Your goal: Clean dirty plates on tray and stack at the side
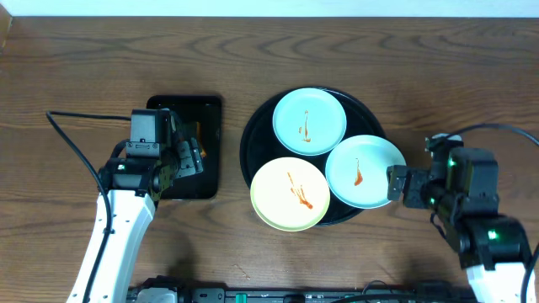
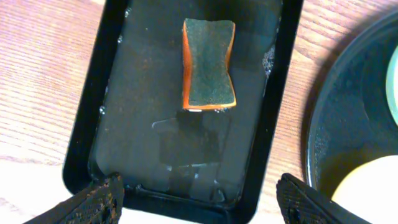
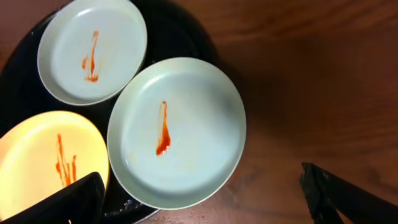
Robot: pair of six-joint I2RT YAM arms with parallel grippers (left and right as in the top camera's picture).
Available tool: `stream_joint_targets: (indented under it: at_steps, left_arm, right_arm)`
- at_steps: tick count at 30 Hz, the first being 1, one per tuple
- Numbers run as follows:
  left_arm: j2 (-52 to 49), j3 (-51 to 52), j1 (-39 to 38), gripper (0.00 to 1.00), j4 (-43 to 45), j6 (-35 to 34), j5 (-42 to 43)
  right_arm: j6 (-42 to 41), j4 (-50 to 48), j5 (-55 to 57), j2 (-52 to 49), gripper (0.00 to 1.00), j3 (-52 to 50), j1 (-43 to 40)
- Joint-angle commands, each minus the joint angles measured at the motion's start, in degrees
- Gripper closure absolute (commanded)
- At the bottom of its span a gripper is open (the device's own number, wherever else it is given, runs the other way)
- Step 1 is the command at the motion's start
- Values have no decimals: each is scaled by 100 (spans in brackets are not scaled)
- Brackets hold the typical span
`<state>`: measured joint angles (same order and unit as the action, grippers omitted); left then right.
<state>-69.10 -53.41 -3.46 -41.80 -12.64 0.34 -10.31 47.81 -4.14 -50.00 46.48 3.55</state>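
The large round glossy black tray (image 1: 249,145) with a raised rim stands on the brown wooden desk (image 1: 84,59), a little to the right of the middle. All three round shallow plates lie on it, face up and flat.

- The first pale mint-blue plate (image 1: 309,120) lies at the far side of the tray. Its thin orange-red sauce streak (image 1: 305,128) runs from far to near.
- The second pale mint-blue plate (image 1: 364,171) lies at the right side, and its outer part reaches beyond the tray rim over the desk. Its short streak (image 3: 162,129) also runs from far to near.
- The pale yellow plate (image 1: 290,194) lies at the near side and passes a little over the near rim. It has a few thin streaks (image 3: 63,163). Its edge meets the edge of the second mint-blue plate.

Left of the round tray stands a smaller rectangular black tray (image 2: 93,112), wet inside. On it lies an orange sponge with a dark green scrubbing face (image 2: 208,62), green face up. The long axis of the sponge follows the long side of this tray.

The left claw (image 2: 202,202) hangs over the near end of the rectangular tray, with its jaws wide apart and nothing between them. The right claw (image 3: 202,193) is just beside the outer edge of the second mint-blue plate, also spread wide and empty.
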Motion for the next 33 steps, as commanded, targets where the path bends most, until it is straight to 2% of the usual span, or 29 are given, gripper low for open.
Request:
stream_joint_targets:
  at_steps: [1,5,9,13,18,28,33]
  left_arm:
    - [63,-205,28,20,-42,9,118]
    - [76,-205,31,21,-101,13,293]
    - [46,-348,31,21,-59,13,278]
    - [-142,-708,31,21,-162,7,-212]
    - [-769,-1099,31,21,-188,-13,-483]
    - [-2236,-1099,28,32,367,-46,-487]
    - [-2750,-1102,28,33,621,-229,-487]
  right_arm:
    - [-39,31,-236,-168,1,210,-57]
    - [-20,-216,-501,-208,1,210,-57]
    - [354,-597,-667,-227,1,210,-57]
    - [354,-741,-667,-365,1,210,-57]
    - [352,-756,-669,-610,1,210,-57]
    - [352,-754,-669,-691,1,210,-57]
    - [352,-754,-671,-691,1,210,-57]
